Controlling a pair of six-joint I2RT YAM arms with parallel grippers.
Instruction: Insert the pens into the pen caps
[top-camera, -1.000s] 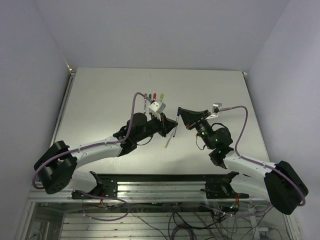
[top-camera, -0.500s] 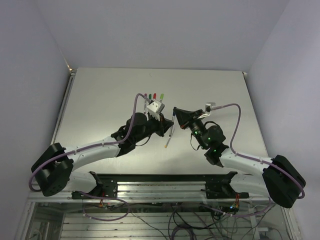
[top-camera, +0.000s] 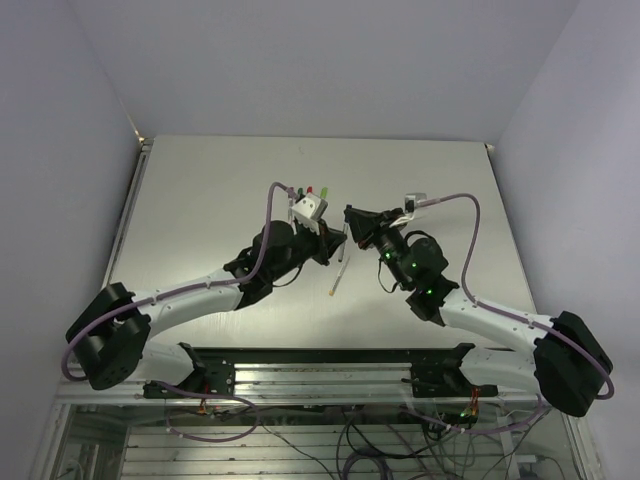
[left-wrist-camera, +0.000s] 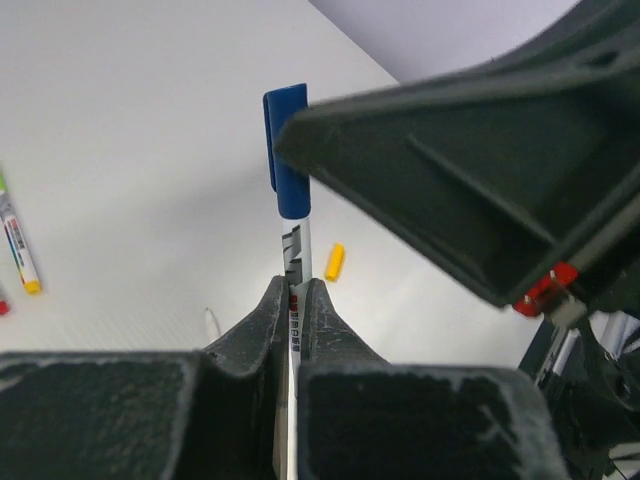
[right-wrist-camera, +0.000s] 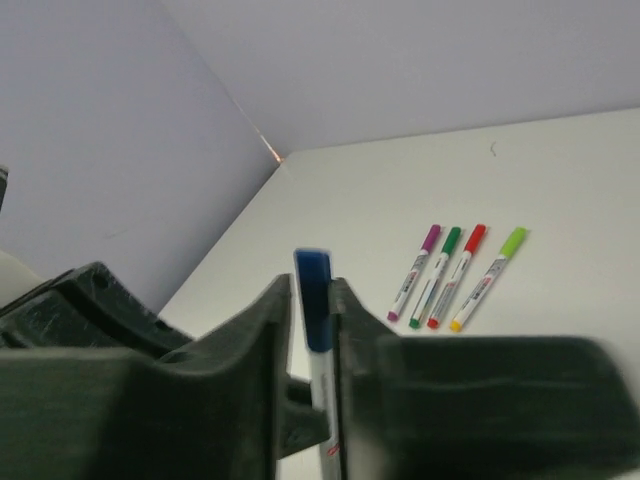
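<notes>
Two arms have drawn together over the last second, the left gripper (left-wrist-camera: 295, 300) clamped on the thin whitish-grey pen (left-wrist-camera: 297, 250) held aloft between them, the right gripper (right-wrist-camera: 313, 292) opening around the stubby dark blue plastic cap (left-wrist-camera: 288, 150), now seemingly seated on its tip.

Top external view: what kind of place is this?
Probably a lab robot test cell: a white table walled in by plain pale panels, two arms bolted to a metal frame with loose wiring beneath, and capped markers laid in a row.
</notes>
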